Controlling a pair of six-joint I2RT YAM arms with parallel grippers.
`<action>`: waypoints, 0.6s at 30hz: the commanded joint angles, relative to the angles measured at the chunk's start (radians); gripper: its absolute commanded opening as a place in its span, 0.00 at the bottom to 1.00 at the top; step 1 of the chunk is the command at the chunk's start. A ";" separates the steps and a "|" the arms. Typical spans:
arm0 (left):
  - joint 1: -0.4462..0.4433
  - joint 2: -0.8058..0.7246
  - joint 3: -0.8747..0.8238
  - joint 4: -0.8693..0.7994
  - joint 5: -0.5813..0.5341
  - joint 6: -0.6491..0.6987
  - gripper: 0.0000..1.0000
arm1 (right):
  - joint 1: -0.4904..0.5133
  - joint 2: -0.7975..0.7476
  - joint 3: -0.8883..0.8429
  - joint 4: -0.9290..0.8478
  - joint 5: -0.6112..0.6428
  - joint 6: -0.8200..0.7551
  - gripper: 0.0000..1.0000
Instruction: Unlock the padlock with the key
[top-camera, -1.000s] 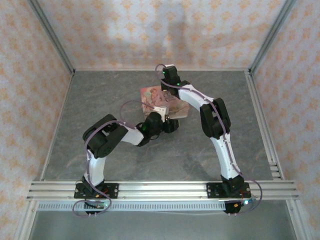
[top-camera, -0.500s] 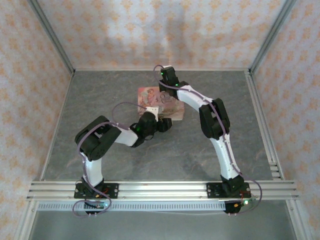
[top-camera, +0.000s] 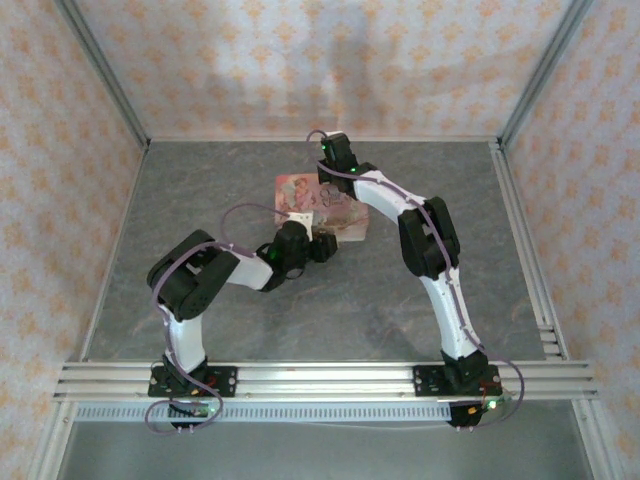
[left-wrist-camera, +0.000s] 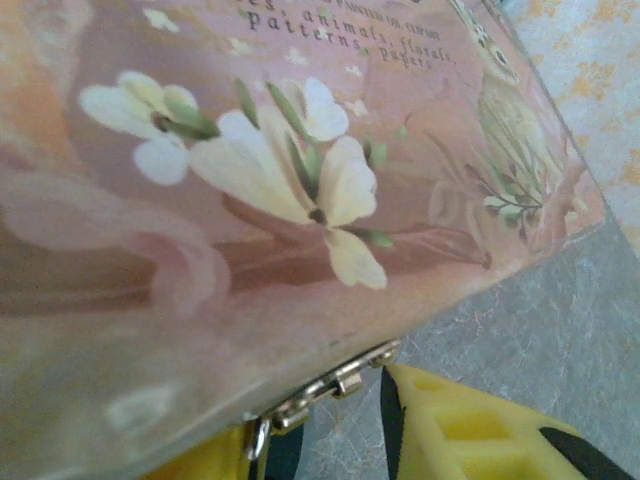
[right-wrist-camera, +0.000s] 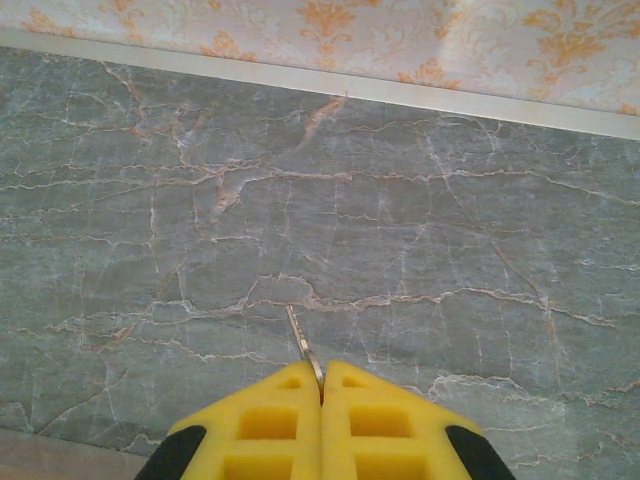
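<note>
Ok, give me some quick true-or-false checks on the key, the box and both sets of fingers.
1. The right fingers pinch the key. True.
2. The left wrist camera is close up on the pink floral box. True.
3. The key's tip touches the box. False: it points out over bare table.
4. The left fingers are pressed together. False: they stand apart, just below the box's metal clasp.

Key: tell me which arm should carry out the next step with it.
Right. The right gripper is shut on the key, blade pointing forward, ready to insert. The left gripper is down at the clasp of the pink box, better suited to steadying it.
</note>
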 joint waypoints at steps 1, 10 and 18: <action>0.021 -0.047 0.031 -0.063 0.002 0.008 0.41 | 0.035 0.020 -0.045 -0.199 -0.037 -0.012 0.00; 0.035 -0.061 0.020 -0.096 0.050 0.011 0.15 | 0.035 0.014 -0.023 -0.212 -0.034 -0.014 0.00; 0.059 -0.076 0.055 -0.179 0.155 0.018 0.00 | 0.021 -0.033 -0.038 -0.204 -0.060 0.003 0.00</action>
